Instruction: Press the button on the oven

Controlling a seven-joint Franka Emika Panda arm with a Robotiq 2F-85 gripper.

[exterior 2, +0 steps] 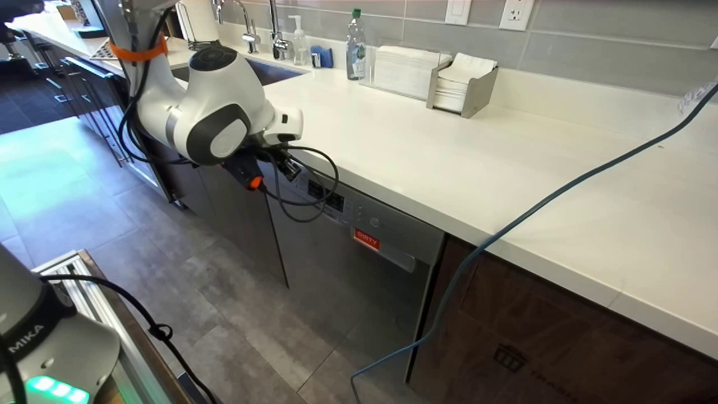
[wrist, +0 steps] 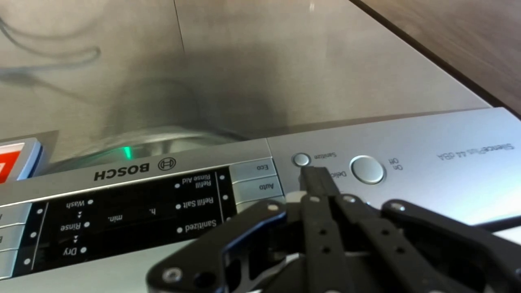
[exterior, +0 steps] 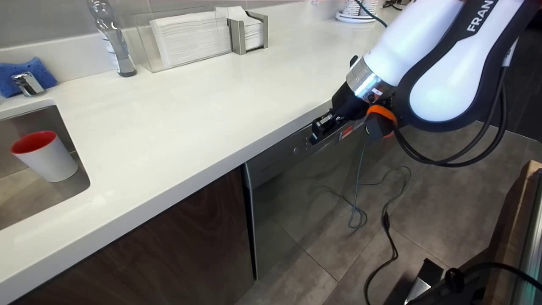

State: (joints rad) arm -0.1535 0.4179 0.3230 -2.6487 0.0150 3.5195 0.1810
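Gripper [wrist: 318, 179] fingers clenched together, tips at or just over the control panel [wrist: 431, 138] of the built-in Bosch dishwasher [exterior: 275, 212] (the task's "oven"). Tips partly hide a small button and its label; contact or gap, can't tell. Just beside them in the wrist view: small round Sanitize button [wrist: 301, 159] and larger On/Off button [wrist: 367, 169]. Lettering reads upside down there. Program keys [wrist: 252, 189], then black display [wrist: 134, 228], farther along the same panel.

White Franka arm [exterior: 446, 84] slants down to the panel. Dishwasher sits under the white countertop [exterior 2: 561, 157]; red DIRTY sign [exterior 2: 367, 238] on its front just below the panel. Dark wood cabinet door [exterior: 169, 254] next to it, sink side.

Farther out: steel sink [exterior: 38, 117] with a white cup [exterior: 55, 161], red inside. Blue sponge [exterior: 42, 73] behind the sink. Along the backsplash: green-capped clear bottle [exterior 2: 355, 47], paper towels [exterior 2: 408, 70] in a clear holder [exterior: 146, 51], metal napkin holder [exterior 2: 479, 95]. Outlet [exterior 2: 515, 14] on the tiled wall.
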